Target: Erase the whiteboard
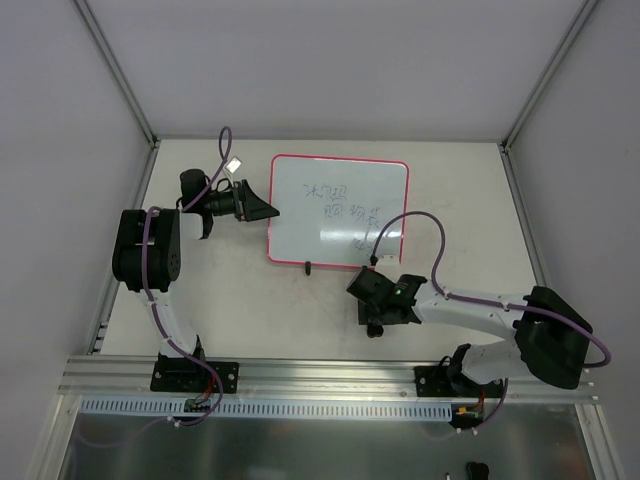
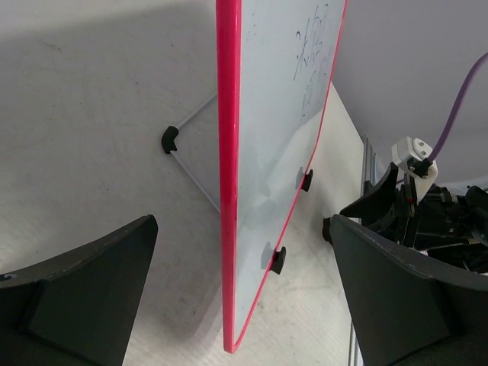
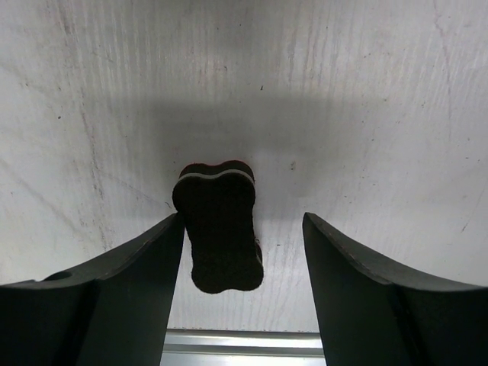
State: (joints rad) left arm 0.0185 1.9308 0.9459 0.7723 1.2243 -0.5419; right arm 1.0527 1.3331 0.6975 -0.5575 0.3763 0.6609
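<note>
White counter [image 1: 250, 300] carries the pink-framed whiteboard [image 1: 335, 205], propped toward the far side, writing still on it. The eraser [image 3: 219, 225] lies directly under my right gripper [image 3: 242, 221], lengthwise between its spread jaws. My left gripper [image 2: 242, 221], also apart, faces the board's left edge.

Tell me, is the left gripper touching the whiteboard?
Apart. The left wrist view shows the whiteboard edge-on between the left gripper's open jaws, with bare table visible on both sides.
</note>
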